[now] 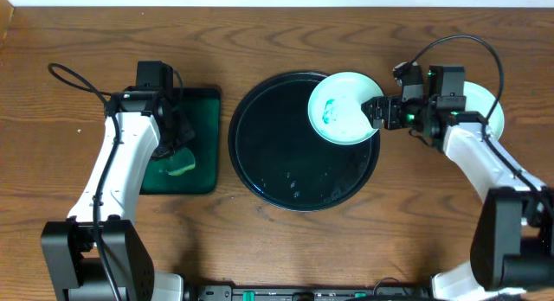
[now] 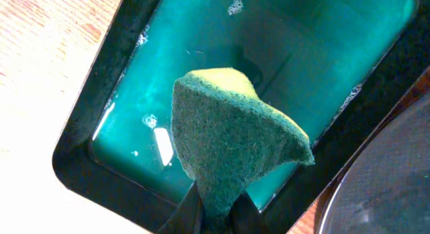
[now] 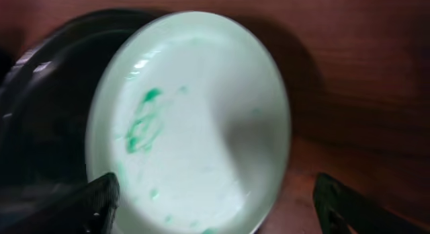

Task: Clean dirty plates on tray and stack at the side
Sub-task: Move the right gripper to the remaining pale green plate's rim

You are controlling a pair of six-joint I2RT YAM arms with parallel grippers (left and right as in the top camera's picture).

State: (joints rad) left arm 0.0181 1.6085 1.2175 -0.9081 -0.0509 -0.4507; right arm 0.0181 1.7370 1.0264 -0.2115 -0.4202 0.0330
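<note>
A pale-mint plate (image 1: 342, 108) with teal smears lies over the upper right rim of the round black tray (image 1: 286, 154). My right gripper (image 1: 377, 112) stands open at that plate's right edge. In the right wrist view the plate (image 3: 188, 120) fills the middle, its near edge lying between the wide-apart fingertips of the right gripper (image 3: 222, 207); neither fingertip visibly touches it. A second plate (image 1: 490, 104) lies on the table at the right, partly hidden by the right arm. My left gripper (image 2: 218, 214) is shut on a green sponge (image 2: 235, 140), held above the teal water.
The small rectangular dark green tray (image 1: 204, 137) holding teal soapy water sits left of the round tray, under my left gripper (image 1: 177, 150) and the sponge (image 1: 182, 169). The round tray's rim (image 2: 383, 187) shows at the lower right of the left wrist view. Bare wooden table surrounds everything.
</note>
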